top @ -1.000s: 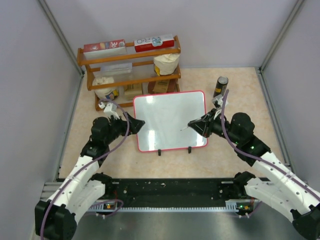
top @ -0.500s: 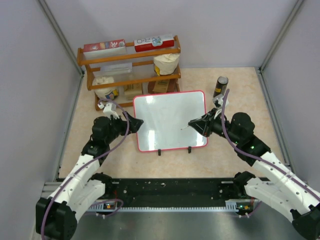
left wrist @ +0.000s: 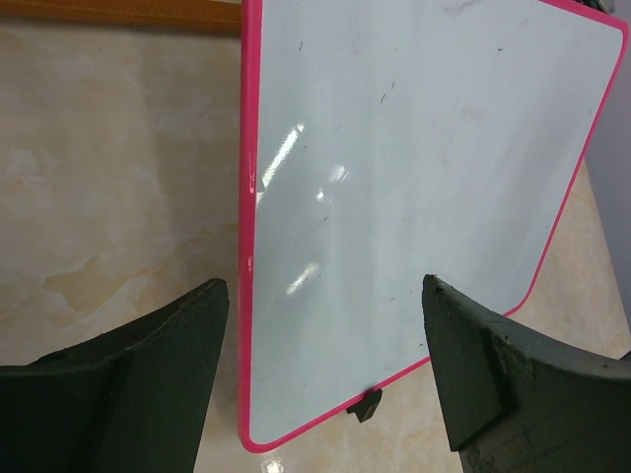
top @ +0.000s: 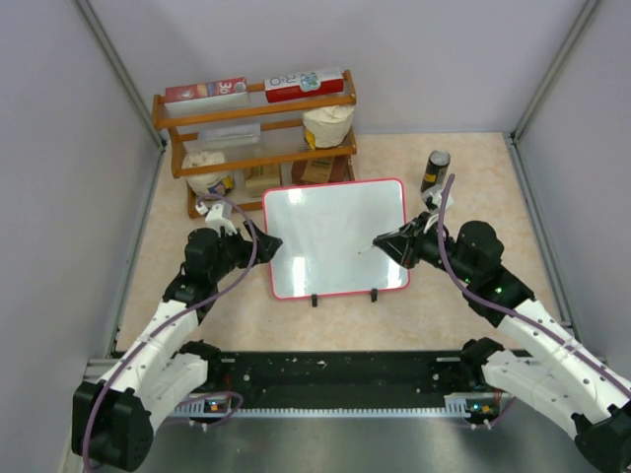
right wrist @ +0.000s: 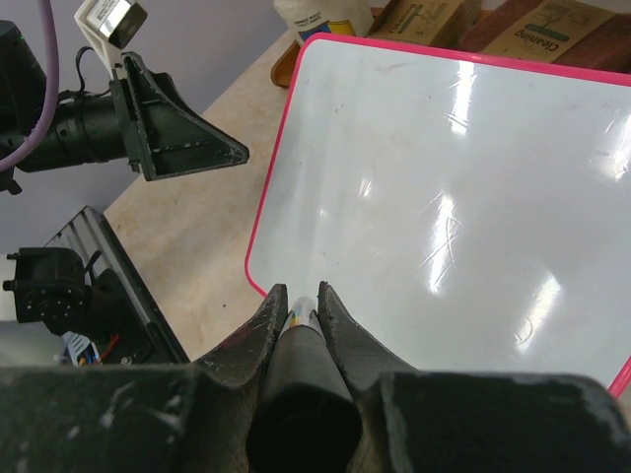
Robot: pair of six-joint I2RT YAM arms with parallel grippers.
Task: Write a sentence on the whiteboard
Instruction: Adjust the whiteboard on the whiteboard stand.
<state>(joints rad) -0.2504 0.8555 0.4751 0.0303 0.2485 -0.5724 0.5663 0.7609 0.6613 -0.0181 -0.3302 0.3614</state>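
The whiteboard point(top: 335, 236) stands upright in the middle of the table, with a pink frame and two black clip feet at its lower edge. Its surface is blank; no sentence shows on it. My left gripper point(top: 264, 246) is open and empty at the board's left edge, and in the left wrist view point(left wrist: 325, 284) its jaws straddle the board's point(left wrist: 414, 177) lower left corner. My right gripper point(top: 386, 243) is shut on a dark marker point(right wrist: 301, 330), whose tip point(top: 361, 253) points left in front of the board's lower right part point(right wrist: 444, 177).
A wooden shelf rack point(top: 254, 128) with boxes, paper rolls and jars stands just behind the board. A dark can point(top: 435, 169) stands at the board's far right. Grey walls close in left and right. A black rail point(top: 335, 370) runs along the near edge.
My left gripper has drawn back slightly to the left from the board's edge. My right gripper with the marker has shifted a little, staying in front of the board.
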